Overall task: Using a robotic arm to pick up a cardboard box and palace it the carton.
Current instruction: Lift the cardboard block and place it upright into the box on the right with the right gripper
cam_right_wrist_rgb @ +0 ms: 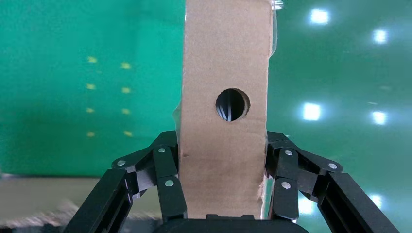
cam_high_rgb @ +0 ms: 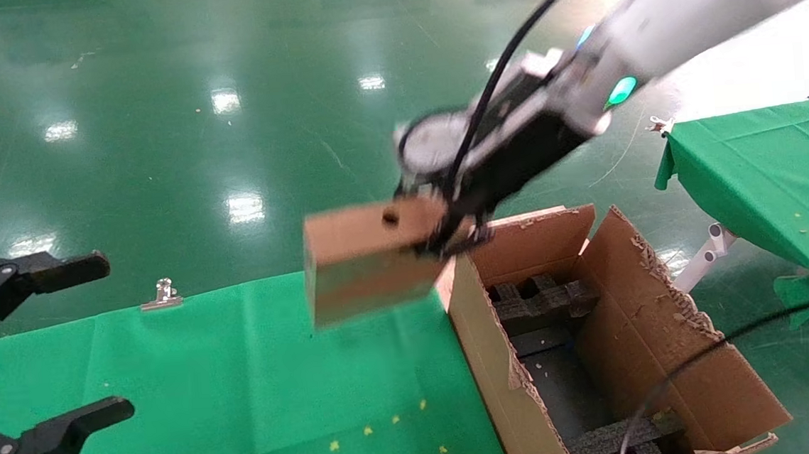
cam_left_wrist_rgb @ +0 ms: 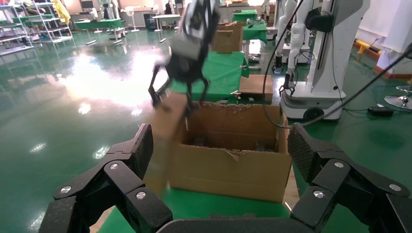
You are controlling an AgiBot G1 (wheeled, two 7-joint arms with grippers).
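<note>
The right gripper (cam_right_wrist_rgb: pixel 223 194) clamps the small brown cardboard box with a round hole (cam_high_rgb: pixel 368 261). The large brown torn-flapped corrugated carton (cam_high_rgb: pixel 668 337) sits just beside and below it. The left gripper (cam_high_rgb: pixel 43 352) is parked apart, fingers spread.

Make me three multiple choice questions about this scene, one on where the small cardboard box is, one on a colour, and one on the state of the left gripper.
1. Where is the cardboard box?
A. Lying flat on the table
B. Held in the air beside the carton
C. Resting on the foam inside the carton

2. What colour is the cloth on the table?
A. Green
B. Blue
C. White

3. How does the left gripper stand?
A. Shut on the box
B. Shut on nothing
C. Open and empty

Answers:
1. B: the right gripper has the box between its jaws, above the cloth, next to the carton's near wall.
2. A: the head view shows a green cloth under the box.
3. C: its jaws stand wide apart at the robot's left, with nothing between them.
</note>
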